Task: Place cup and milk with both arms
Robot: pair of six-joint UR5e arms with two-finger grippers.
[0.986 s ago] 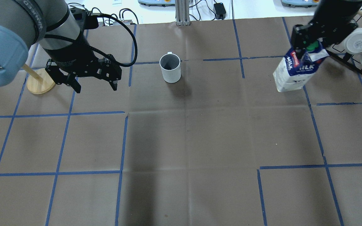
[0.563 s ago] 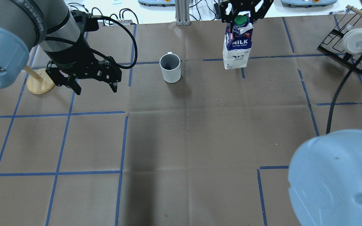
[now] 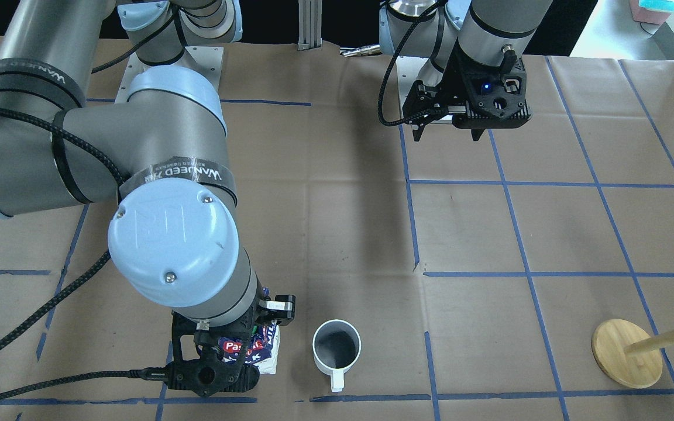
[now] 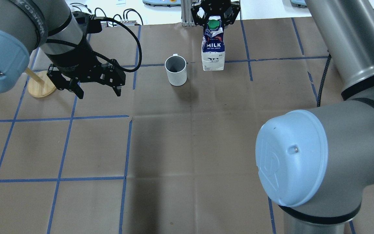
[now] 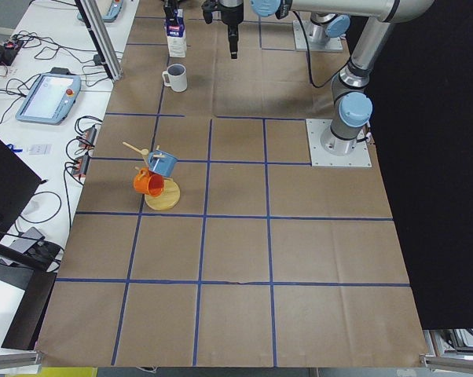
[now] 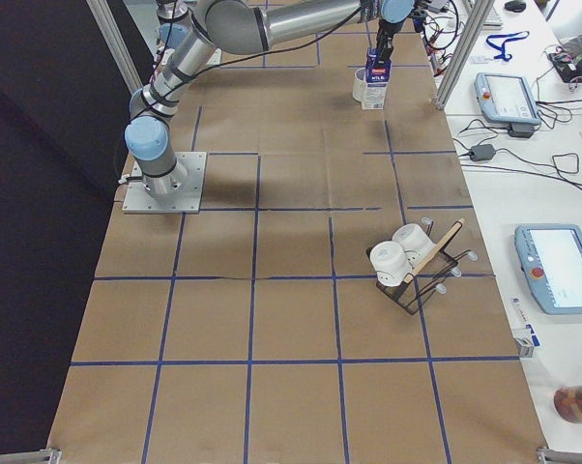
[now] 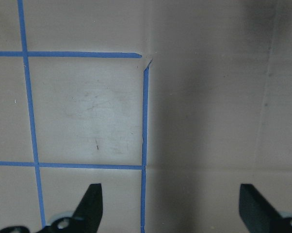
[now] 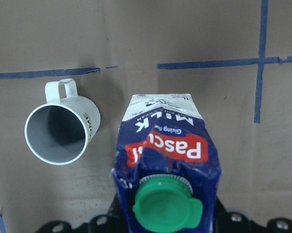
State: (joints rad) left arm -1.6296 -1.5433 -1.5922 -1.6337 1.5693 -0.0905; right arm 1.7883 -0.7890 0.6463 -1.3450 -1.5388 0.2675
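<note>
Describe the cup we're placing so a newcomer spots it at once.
On the brown paper table, find the green-capped milk carton near the edge far from the robot. The white mug stands just to the robot's left of it, not touching. Unlike the orange mug and blue mug on the wooden tree, it stands free on the paper.

Table (image 4: 187,146) is viewed from behind/above by overhead cam, and from opposite side, steeply down, by front cam. Both ends are covered from afar by side cams. Wrist cams are pointed down, close. Milk (image 8: 165,155) & cup (image 8: 58,133) are shared by right-wrist, overhead, front views.
</note>
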